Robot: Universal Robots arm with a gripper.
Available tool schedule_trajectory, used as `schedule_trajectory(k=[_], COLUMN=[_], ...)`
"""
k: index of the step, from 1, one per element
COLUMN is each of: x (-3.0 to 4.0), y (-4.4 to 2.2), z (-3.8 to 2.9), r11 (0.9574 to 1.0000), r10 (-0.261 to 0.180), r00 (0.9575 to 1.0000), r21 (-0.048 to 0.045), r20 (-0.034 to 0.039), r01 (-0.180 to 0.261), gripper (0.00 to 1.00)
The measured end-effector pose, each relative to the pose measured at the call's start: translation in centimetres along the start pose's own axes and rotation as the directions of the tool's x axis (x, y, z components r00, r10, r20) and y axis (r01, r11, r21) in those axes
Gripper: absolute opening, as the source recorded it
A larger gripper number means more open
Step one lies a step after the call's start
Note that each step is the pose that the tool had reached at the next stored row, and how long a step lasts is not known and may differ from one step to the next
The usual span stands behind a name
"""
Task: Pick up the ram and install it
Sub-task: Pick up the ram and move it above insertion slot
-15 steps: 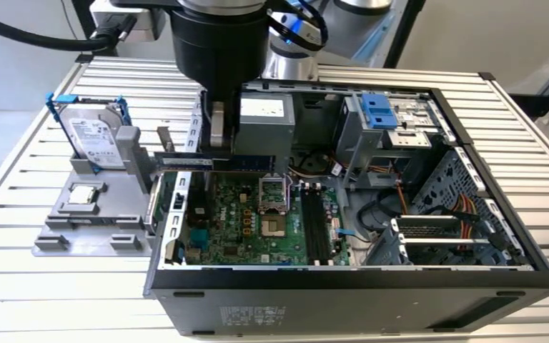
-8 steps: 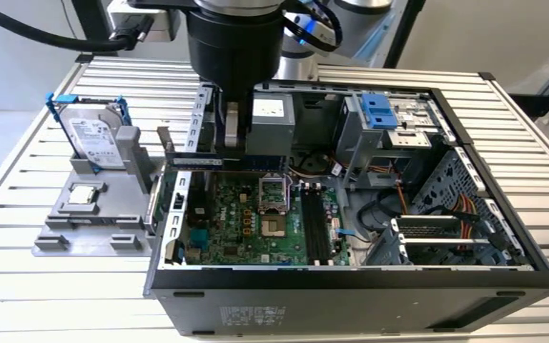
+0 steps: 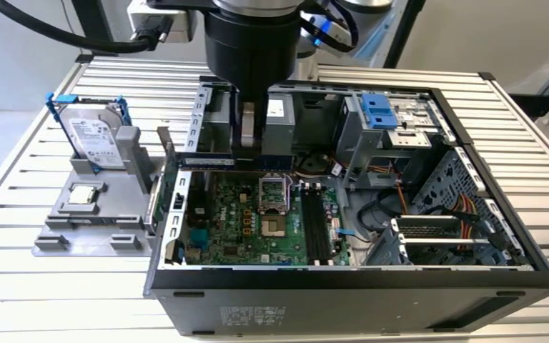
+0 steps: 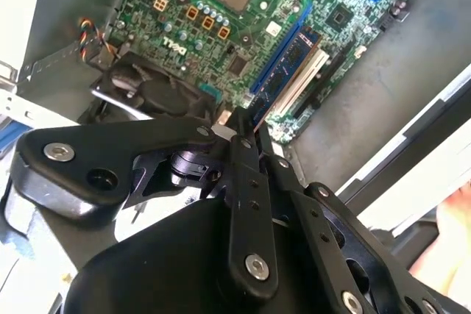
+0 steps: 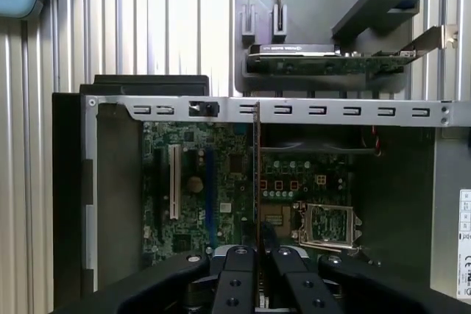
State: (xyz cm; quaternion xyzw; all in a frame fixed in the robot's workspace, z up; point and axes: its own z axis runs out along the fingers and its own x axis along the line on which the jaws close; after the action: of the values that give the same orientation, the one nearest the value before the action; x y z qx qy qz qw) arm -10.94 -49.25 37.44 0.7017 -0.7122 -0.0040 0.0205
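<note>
In the exterior view the hand is clamped on the ram from above, holding it aloft over the far edge of the motherboard inside the open computer case; the stick stands level on its long edge, its long axis running from the exterior view's left to its right, while the memory slots run near to far, so the two look crosswise; pressed down at that angle it would, I judge, bridge the slots rather than seat, and could bend. The grip sits off-centre, the longer part reaching toward the exterior view's left; that overhang could let the stick pivot in the grip.

In the second wrist view the hand is closed over the board; I cannot cleanly tell the stick from the blue and white expansion slots beyond.

In the first wrist view the ram shows edge-on, running straight out from the fingers toward the perforated case rail; its far end looks near that rail, and a snag there seems the likeliest knock.
</note>
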Motion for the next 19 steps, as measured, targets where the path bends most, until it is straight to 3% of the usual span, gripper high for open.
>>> schedule_trajectory(k=[19], x=[-0.04], y=[-2.83], z=[-0.10], r11=[1.0000], r10=[-0.001], r00=[1.0000], r21=[0.0000], r20=[0.0000], r01=[0.001], gripper=[0.00])
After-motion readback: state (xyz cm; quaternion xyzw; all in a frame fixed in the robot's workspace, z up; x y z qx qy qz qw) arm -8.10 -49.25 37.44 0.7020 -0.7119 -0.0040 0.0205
